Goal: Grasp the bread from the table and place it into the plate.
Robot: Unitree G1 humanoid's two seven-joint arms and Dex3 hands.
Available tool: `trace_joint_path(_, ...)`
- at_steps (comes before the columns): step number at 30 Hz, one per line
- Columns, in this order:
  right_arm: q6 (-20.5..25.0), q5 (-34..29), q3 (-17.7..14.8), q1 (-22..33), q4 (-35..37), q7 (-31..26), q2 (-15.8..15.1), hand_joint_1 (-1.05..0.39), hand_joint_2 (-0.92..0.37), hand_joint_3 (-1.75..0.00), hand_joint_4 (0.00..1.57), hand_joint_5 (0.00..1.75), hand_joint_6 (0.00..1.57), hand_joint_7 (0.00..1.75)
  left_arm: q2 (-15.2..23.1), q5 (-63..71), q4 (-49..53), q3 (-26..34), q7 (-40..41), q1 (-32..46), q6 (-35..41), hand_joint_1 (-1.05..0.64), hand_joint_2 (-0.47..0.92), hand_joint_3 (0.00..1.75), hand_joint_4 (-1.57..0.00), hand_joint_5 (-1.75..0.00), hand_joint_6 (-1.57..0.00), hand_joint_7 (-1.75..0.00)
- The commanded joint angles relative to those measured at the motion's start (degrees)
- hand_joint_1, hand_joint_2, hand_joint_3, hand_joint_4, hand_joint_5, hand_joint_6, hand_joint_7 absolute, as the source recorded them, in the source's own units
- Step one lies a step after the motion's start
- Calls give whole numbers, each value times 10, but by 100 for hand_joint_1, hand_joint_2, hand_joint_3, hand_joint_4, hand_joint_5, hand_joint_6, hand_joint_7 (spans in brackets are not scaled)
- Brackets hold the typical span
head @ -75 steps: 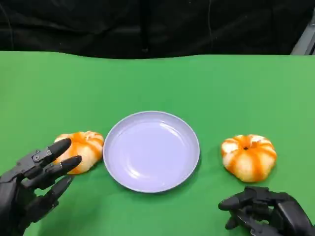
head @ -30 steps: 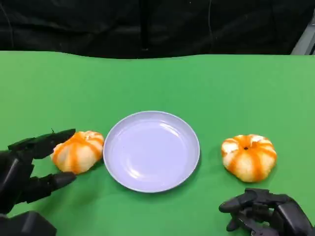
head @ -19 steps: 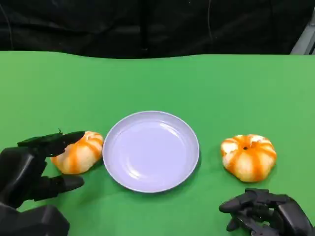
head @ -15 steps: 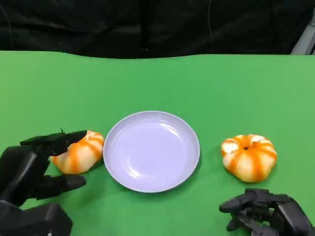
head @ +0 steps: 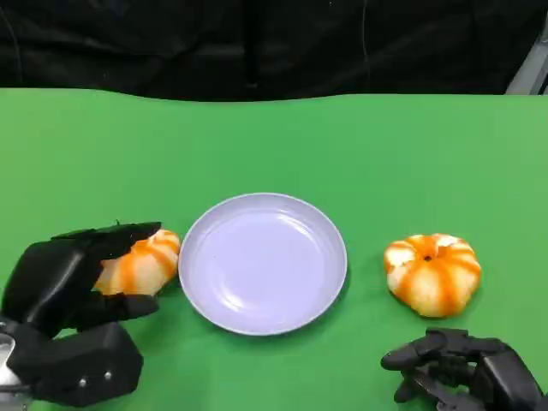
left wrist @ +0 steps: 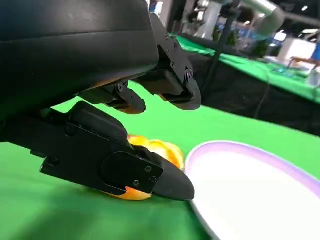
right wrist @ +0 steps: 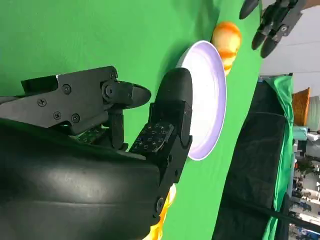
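Two orange-striped bread buns lie on the green table, one on each side of a pale lilac plate (head: 263, 265). The left bread (head: 147, 259) sits just left of the plate, and my left hand (head: 64, 291) reaches around it, fingers spread above it and thumb below. In the left wrist view the thumb (left wrist: 125, 165) lies against the bread (left wrist: 156, 149) while the other fingers hover over it, beside the plate (left wrist: 250, 185). The right bread (head: 432, 274) lies untouched. My right hand (head: 462, 372) rests near the front edge, holding nothing.
The table's far edge (head: 274, 96) meets a dark backdrop. The right wrist view shows the plate (right wrist: 210, 100), the left bread (right wrist: 227, 42) beyond it, the left hand's fingertips (right wrist: 272, 22) over that bread, and the right bread (right wrist: 161, 220) close by.
My left hand has moved forward and rightward, from beside the left bread to straddling it, and its fingers have spread over the top. The right hand, both breads and the plate have stayed put.
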Motion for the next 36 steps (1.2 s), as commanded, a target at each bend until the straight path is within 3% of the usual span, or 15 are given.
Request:
trace_joint_path(1, -9, 1, -5, -2, 3, -2, -6, -4, -92, -38, 78, 121, 99, 54, 16, 3, 27, -15, 9, -16, 9, -79, 92, 1, -55, 0, -62, -1)
trace_joint_path(26, -8, 4, -5, 0, 2, -1, -6, -4, -92, -38, 77, 120, 100, 52, 16, 3, 129, -70, 25, -61, 41, -76, 92, 5, -58, 0, -64, 0)
trace_joint_path(28, -9, 2, -5, 0, 3, -2, -7, -5, -92, -38, 77, 120, 100, 52, 16, 3, 134, -73, 28, -64, 41, -71, 92, 4, -58, -1, -64, 0)
trace_joint_path(30, -9, 1, -5, 1, 2, -3, -7, -5, -92, -38, 78, 120, 100, 52, 17, 3, 138, -77, 33, -65, 37, -50, 90, 2, -59, -1, -65, 0)
trace_joint_path(32, -9, 1, -5, 1, 2, -3, -7, -5, -92, -38, 78, 120, 100, 52, 18, 3, 140, -80, 36, -66, 36, -43, 90, 1, -59, -1, -65, 0)
trace_joint_path(36, -7, 2, -5, 2, 0, -2, -7, -6, -92, -37, 78, 120, 100, 52, 18, -6, 141, -78, 35, -64, 27, -8, 85, 1, -59, 0, -66, -1)
